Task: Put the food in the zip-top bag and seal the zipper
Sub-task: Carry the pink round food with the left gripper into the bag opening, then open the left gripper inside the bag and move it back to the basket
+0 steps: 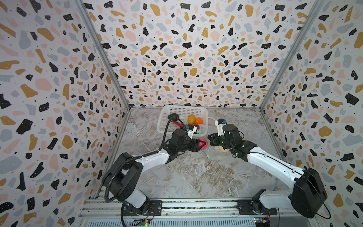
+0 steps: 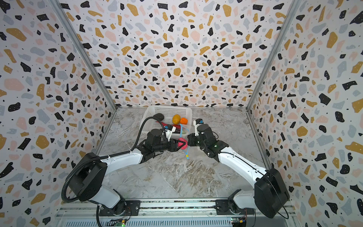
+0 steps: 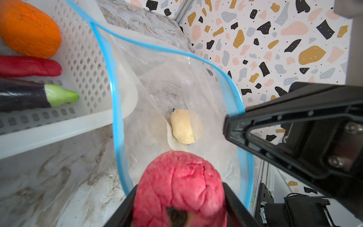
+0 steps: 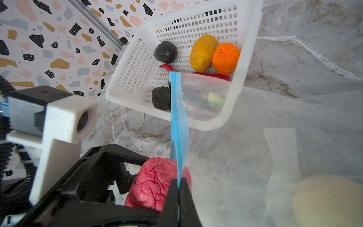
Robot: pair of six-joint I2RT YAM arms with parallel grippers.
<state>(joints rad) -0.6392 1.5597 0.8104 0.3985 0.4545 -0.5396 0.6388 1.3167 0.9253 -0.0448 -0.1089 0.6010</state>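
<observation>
With the left gripper (image 1: 202,145), clamping the pink-red ball (image 3: 180,180) at the mouth of the zip-top bag (image 3: 157,78); with the right gripper (image 4: 178,188), pinching tight on the zipper (image 4: 177,121), plainest from the right wrist. Showing the cream knobbly lump (image 3: 182,126) sharply inside the bag from the left wrist; revealing both black ovals (image 4: 165,52) in the white basket (image 4: 137,64) only from the right, the eggplant (image 3: 23,94) only partly from the left

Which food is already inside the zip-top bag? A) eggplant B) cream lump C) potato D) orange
B: the cream lump lies inside the zip-top bag, seen through its open mouth; the orange and eggplant sit in the white basket.
</observation>
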